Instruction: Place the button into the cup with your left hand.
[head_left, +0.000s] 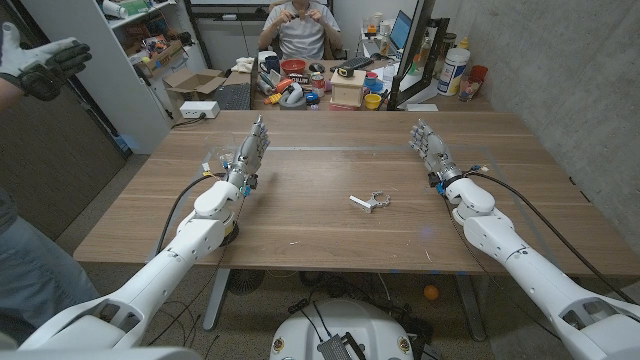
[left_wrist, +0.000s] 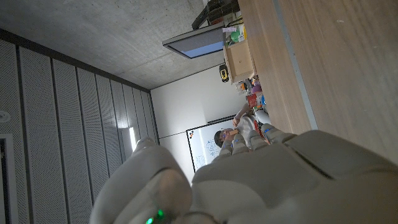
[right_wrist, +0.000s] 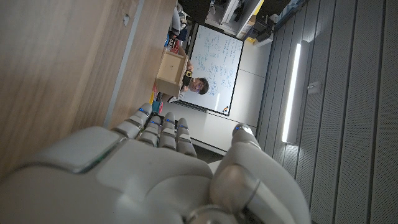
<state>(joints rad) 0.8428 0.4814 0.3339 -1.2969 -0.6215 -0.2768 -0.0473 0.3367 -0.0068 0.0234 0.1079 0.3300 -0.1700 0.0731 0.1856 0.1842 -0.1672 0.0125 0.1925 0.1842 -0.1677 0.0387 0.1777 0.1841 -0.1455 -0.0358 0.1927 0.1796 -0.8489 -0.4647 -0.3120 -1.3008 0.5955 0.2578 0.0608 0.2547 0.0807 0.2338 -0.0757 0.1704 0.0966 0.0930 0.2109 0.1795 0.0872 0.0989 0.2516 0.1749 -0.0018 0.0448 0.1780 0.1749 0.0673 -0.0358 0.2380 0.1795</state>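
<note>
Metal glints near the middle of the wooden table (head_left: 300, 215): a small silvery piece (head_left: 363, 202) with a wire loop at its side, lying alone on the bare wood, and it is too small in the head view for me to say whether it is the button; I can pick out a clear plastic cup on my table, beside my left hand. Taking that piece as the centre of a clock with twelve pointing away from me, my left hand (head_left: 249, 152) stands at about ten o'clock, well apart from it, on its edge with the palm upright, fingers straight and spread a little, grasping nothing. My right hand (head_left: 430, 147) stands at about two o'clock, also well apart from the piece, posed the same way, fingers reaching away from me and released, with nothing in them. In the left wrist view I see the palm side of my left hand against the table's wood and the ceiling beyond. In the right wrist view my fingers (right_wrist: 163, 129) lie side by side, straight, beside the wood. At twelve o'clock, past the far edge, a second desk (head_left: 330, 85) is crowded with small coloured containers and a cardboard box, and a person (head_left: 298, 28) sits behind it holding something up in both hands. At about ten o'clock, far out at the head view's edge, another person's gloved hand (head_left: 40, 62) reaches in, fingers spread.
</note>
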